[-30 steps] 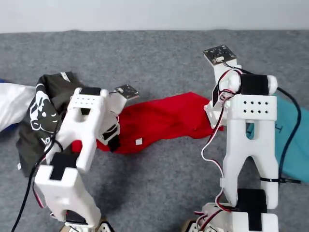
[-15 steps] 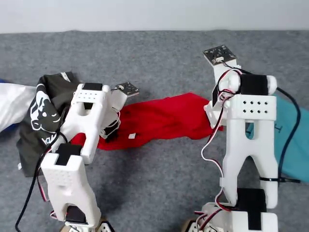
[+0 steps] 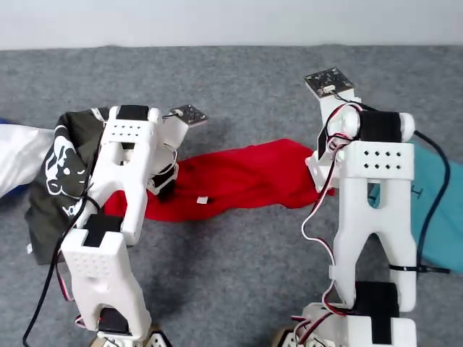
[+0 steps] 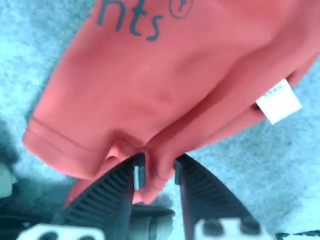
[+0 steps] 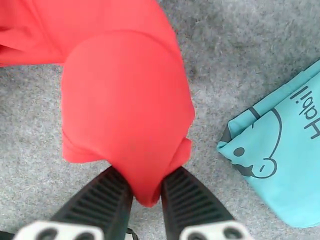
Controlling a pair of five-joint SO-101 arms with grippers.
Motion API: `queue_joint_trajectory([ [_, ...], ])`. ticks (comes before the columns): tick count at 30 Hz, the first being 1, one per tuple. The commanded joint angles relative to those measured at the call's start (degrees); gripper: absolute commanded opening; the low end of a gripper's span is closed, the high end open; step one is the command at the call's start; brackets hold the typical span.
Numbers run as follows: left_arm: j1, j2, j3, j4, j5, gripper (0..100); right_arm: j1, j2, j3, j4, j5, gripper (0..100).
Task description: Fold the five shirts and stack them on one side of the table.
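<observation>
**A:** Where are we seeing the red shirt (image 3: 239,181) right now?

**B:** Dead centre of the high view. It's bunched into a long strip across the grey table (image 3: 239,94), running from left of centre to right of centre. We can also spot its little white tag (image 3: 203,200) near the lower edge of the strip.

**A:** And the grippers?

**B:** Only the right one is pinching it. The left gripper (image 4: 155,172) has its fingers partly open around a fold of red fabric near a hemmed edge, at the strip's left end. The right gripper (image 5: 146,192) is clamped on a rounded wad of the shirt at the right end, with cloth bulging out between the fingers.

**A:** What about the other shirts?

**B:** We count three more. A dark shirt (image 3: 61,173) with a cartoon print is crumpled at centre left, partly under the left arm. A white shirt (image 3: 18,155) pokes in at the left edge, touching the dark one. A teal shirt (image 3: 441,210) lies at the right edge behind the right arm, and the right wrist view puts it near the red shirt but not touching.
</observation>
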Motion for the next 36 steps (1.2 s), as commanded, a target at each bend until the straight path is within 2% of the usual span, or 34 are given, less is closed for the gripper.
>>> queue_joint_trajectory([
  [1, -0.35, -0.35, -1.98, 0.70, -0.70, 11, 0.48, -0.22, -0.35, 2.15, 0.09, 1.0],
  [11, -0.44, -0.35, -1.89, -2.29, -0.62, 10, 0.48, -0.22, -0.35, 2.15, 0.09, 1.0],
  [22, -0.53, -0.97, -2.51, 0.62, -3.69, 8, 0.48, 1.01, -0.35, 2.07, 0.09, 1.0],
  [28, -2.20, -0.97, -8.22, 3.96, -3.87, 8, 0.22, 3.12, -0.44, 2.07, 0.00, 1.0],
  [36, -2.90, -0.26, -9.36, 3.78, -3.87, 8, 0.22, 3.21, -0.53, 2.07, 0.00, 1.0],
])
